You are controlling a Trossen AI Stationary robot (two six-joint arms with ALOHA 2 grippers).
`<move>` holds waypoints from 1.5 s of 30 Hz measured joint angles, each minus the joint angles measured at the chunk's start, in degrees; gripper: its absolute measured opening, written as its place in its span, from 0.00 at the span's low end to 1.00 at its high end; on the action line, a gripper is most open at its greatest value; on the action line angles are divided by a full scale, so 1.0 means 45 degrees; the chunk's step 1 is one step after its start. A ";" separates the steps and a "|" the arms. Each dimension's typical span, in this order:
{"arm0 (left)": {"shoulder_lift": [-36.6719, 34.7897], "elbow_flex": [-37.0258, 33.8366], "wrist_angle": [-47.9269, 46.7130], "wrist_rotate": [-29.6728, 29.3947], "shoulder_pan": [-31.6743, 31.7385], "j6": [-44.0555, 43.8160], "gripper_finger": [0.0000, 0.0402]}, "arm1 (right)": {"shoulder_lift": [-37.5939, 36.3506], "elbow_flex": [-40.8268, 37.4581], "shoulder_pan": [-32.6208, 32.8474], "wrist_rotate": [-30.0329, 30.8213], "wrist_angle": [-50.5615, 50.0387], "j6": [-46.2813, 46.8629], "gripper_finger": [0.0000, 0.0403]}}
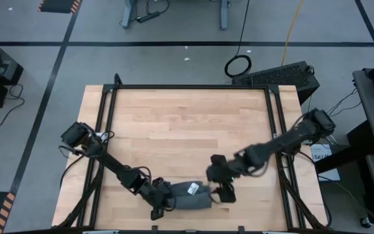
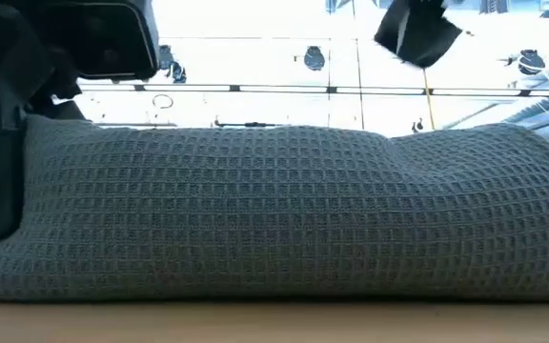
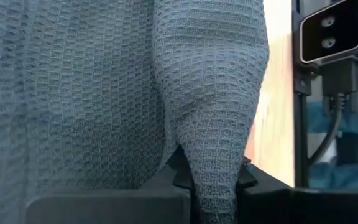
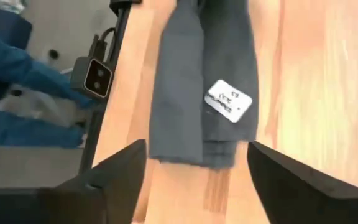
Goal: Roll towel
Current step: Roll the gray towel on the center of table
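At the near edge of the wooden table point(image 1: 174, 123), the dark grey waffle-weave towel point(image 1: 190, 196) lies folded into a narrow bundle, its white tag point(image 1: 193, 189) facing up. It sits that close to the near rail so both arms can reach an end.

The left gripper point(image 1: 163, 200) is at the towel's left end, clenched on a pinched fold of cloth; the left wrist view shows the weave drawn down between its fingers point(image 3: 178, 171). That grip probably anchors the end for rolling.

The right gripper point(image 1: 218, 183) is at the towel's right end, its fingers point(image 4: 120, 168) spread wide and holding nothing, the towel's end visible between them. It looks released, free to reposition.
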 joint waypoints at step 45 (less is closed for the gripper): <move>0.0005 -0.0010 0.0185 0.4367 0.3111 -0.2993 0.11 | 0.4181 -0.0274 0.2032 0.3924 0.2546 0.2348 0.74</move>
